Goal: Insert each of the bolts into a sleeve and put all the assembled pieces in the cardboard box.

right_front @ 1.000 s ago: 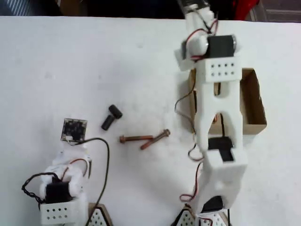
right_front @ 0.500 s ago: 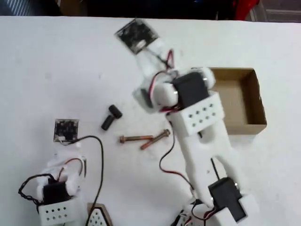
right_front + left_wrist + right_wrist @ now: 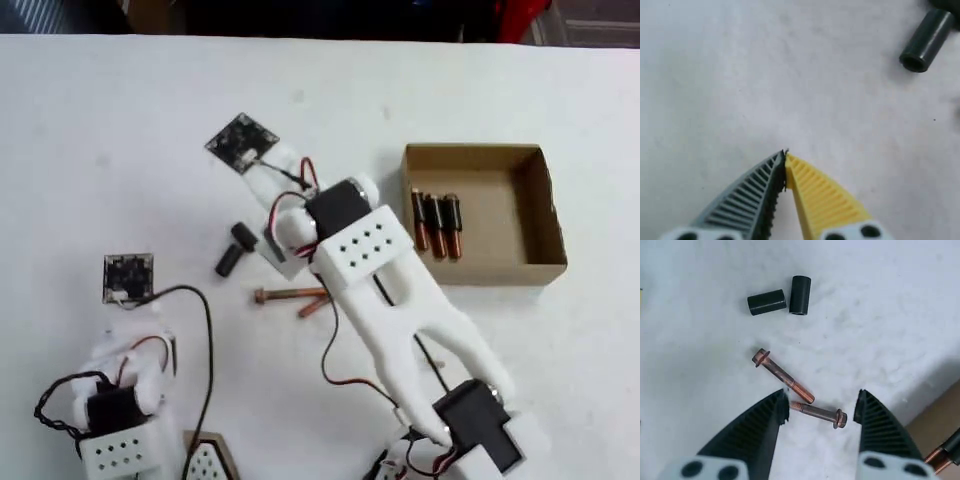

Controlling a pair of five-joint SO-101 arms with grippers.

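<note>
We see the right gripper [image 3: 822, 402] spread wide above two loose bolts [image 3: 782, 376] on the table [image 3: 150, 100] — two black sleeves [image 3: 800, 295] lie nearby | left gripper [image 3: 785, 156] pressed together (nothing in it), near one sleeve | cardboard box [image 3: 495, 215] holds three assembled pieces [image 3: 436, 224]

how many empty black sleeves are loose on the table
2. One sleeve lies on the table, the second sleeve right beside it at an angle; the arm could hide others.
</note>
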